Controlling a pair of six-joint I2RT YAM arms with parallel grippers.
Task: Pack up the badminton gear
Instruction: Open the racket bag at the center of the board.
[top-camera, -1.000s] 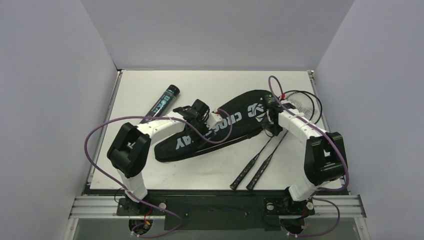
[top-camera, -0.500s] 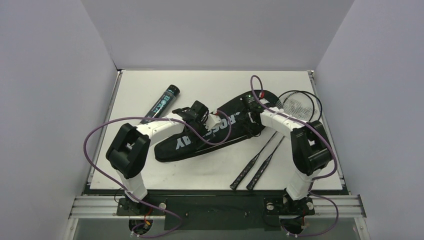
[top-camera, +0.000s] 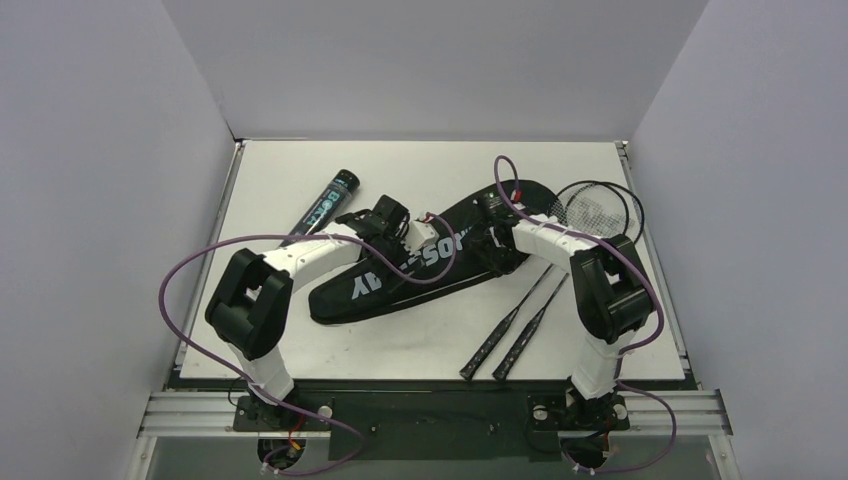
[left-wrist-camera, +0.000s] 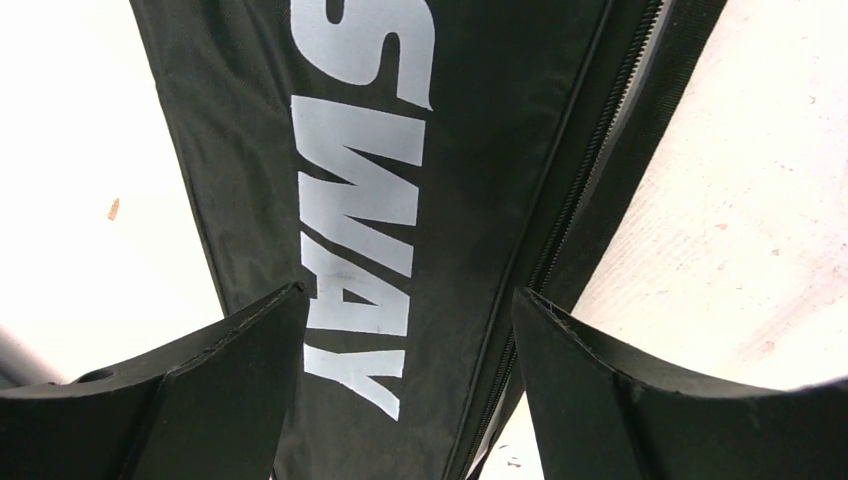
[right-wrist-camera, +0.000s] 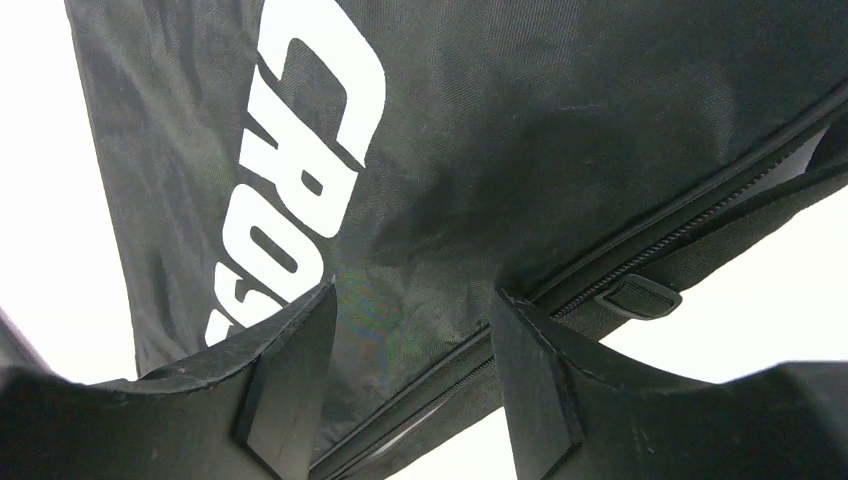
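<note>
Two sets of fingers hang over the one thing that, by the look of it, must be dealt with first. The black bag lies slantwise across the middle of the counter, with its narrow end near left and its wide end far right.

The left fingers are spread wide and hold nothing. From the wrist view they sit above the white lettering on the narrow half, with the zipper running between them. The right fingers are also parted, somewhat less, and are empty too. They are over the wide half, where the zipper's pull tab lies just beside one finger. Whether either pair's tips press on the cloth cannot be told.

The two rackets lie side by side on the counter to the right of the bag. Their heads are at the far right by its wide end and their handles point toward the near edge. The tube lies on the far left, just beside the bag's other flank and well apart from the rackets.

None of the gear is inside the bag yet, and the zipper looks open along the stretches in view. That probably explains the posture. One arm is placed to pin the limp cloth at the narrow end, so that the other can take the edge of the opening and lift it without dragging the whole bag along. That edge lies flat, so catching it cleanly is likely the hard part.
</note>
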